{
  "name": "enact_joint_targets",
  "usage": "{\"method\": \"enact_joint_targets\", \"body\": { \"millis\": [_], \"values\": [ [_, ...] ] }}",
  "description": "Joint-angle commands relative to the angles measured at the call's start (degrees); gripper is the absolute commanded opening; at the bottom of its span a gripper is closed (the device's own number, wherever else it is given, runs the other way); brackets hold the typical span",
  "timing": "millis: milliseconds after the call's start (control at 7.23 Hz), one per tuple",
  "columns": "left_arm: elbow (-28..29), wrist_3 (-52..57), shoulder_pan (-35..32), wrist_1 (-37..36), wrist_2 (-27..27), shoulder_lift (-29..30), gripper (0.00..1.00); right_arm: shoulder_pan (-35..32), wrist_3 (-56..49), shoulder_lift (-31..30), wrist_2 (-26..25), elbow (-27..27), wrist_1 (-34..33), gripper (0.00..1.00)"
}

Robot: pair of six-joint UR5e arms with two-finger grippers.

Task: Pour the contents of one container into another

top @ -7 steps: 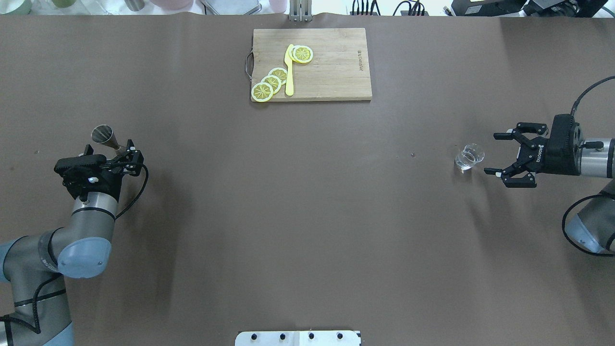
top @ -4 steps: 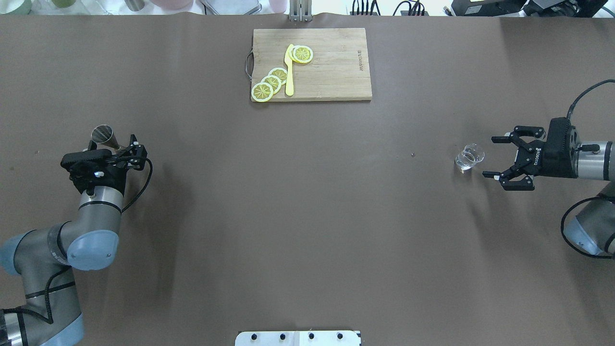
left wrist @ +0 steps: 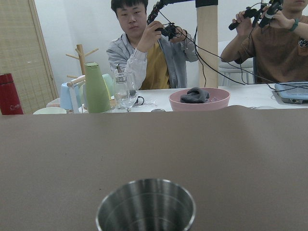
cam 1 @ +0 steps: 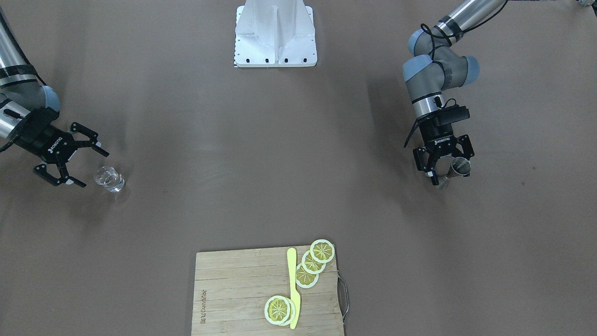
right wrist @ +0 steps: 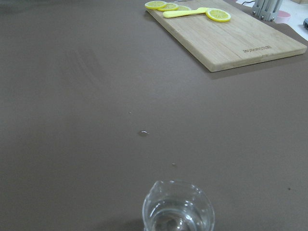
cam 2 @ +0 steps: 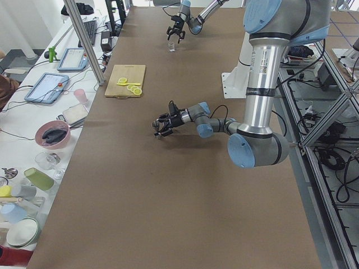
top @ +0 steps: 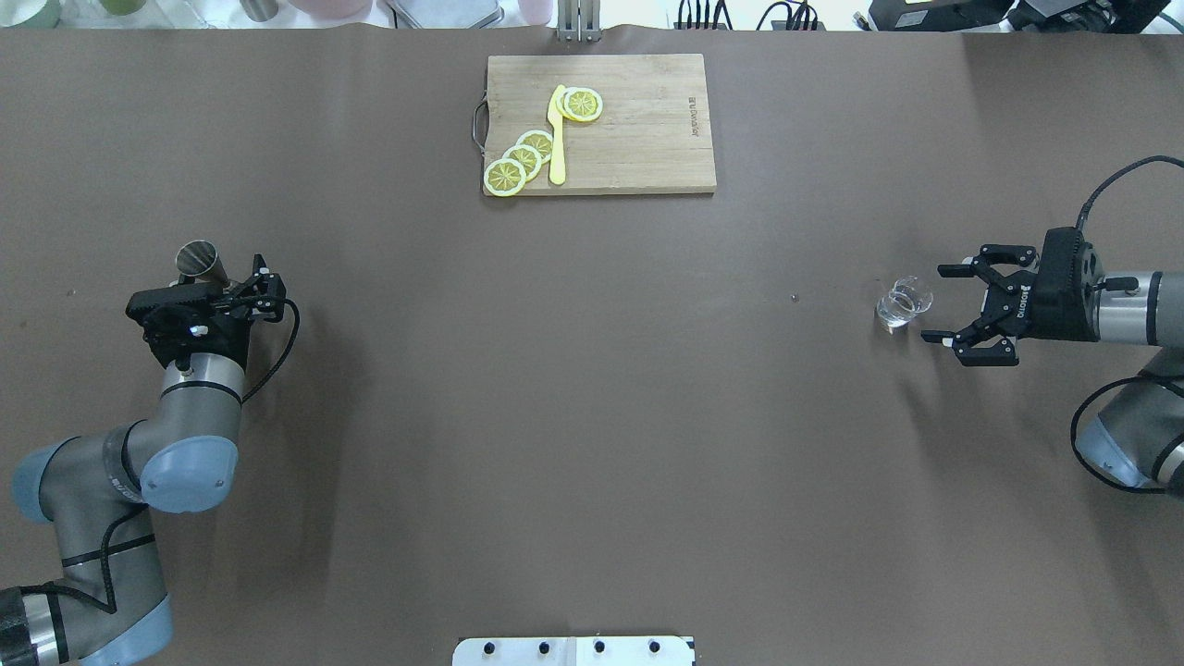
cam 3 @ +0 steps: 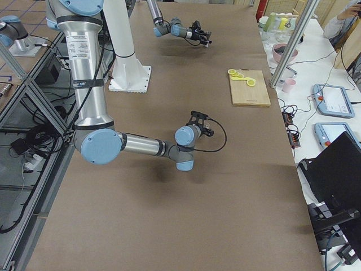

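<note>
- Front view: risk is the right claw (cam 1: 95, 169), jaws wide apart, nudging the small clear round drinking glass (cam 1: 110, 179), which stands just off its tips on the brown worktop (cam 1: 280, 163). An off-line approach = spill.
- Overhead: left claw (top: 266, 289) has jaws apart at the small silver-grey steel hourglass jigger (top: 200, 260). Contact unclear; closing off-centre could tip it.
- Left side view: near arm folded, wrist low over worktop.
- Right side view: near arm likewise low; claw too small to judge.
- L wrist cam: jigger mouth (left wrist: 146, 204) dead ahead, close; claw held level.
- R wrist cam: glass (right wrist: 178, 211) centred, seems to hold clear liquid. It's well apart from jigger, so long carry → slosh risk.
</note>
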State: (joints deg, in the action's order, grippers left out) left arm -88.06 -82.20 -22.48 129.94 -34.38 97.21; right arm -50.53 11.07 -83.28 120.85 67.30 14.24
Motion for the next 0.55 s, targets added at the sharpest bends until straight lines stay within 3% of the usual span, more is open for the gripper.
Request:
{"method": "enact_joint_targets", "body": {
  "millis": [0,277,415],
  "values": [
    [0.95,-4.86,0.33,-0.04,-0.16,0.08,0.89,0.43,0.00,1.27,0.00,-1.55,0.09,0.99],
    [0.96,-5.16,0.42,-0.12,0.27,-0.01,0.89,0.69,-0.09,2.59,0.00,-3.30,0.09,0.99],
    [1.22,-5.16,0.51,-0.21,0.37,-0.01,0.84,0.69,-0.09,3.38,0.00,-4.18,0.09,0.99]
  ]
}}
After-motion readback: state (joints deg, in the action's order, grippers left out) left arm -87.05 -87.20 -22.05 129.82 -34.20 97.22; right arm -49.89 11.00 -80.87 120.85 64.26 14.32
